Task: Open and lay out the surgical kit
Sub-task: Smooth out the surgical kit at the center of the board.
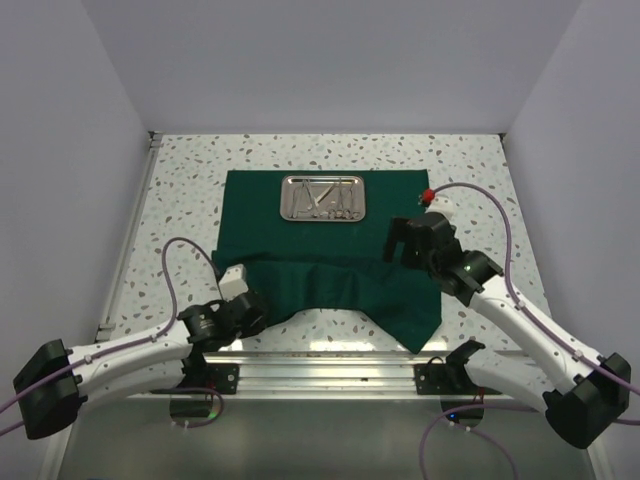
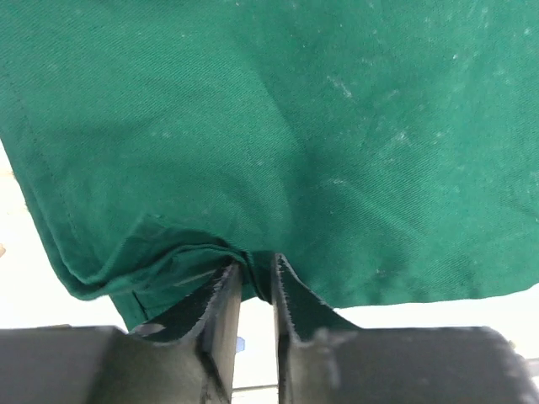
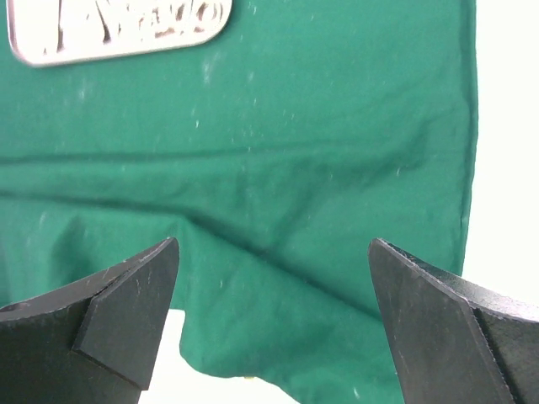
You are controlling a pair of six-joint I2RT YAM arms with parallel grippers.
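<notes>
The dark green cloth [image 1: 400,200] lies spread on the table, its near part rumpled with a corner [image 1: 420,335] pointing at the front edge. On its far half sits the steel tray [image 1: 321,197] with silver instruments [image 1: 335,203] in it. My left gripper [image 1: 252,302] is at the cloth's near left edge. In the left wrist view, my left gripper [image 2: 257,269] has its jaws slightly parted, a fold of the cloth [image 2: 295,126] between the tips. My right gripper [image 1: 400,240] hovers wide open over the cloth's right side. My right gripper [image 3: 274,252] holds nothing; the cloth [image 3: 295,168] and tray [image 3: 118,29] lie below.
A small white piece with a red fitting [image 1: 428,196], near the cloth's right edge, is part of my right arm. The speckled table [image 1: 180,200] is closed in by white walls on three sides. A metal rail [image 1: 320,365] runs along the front edge.
</notes>
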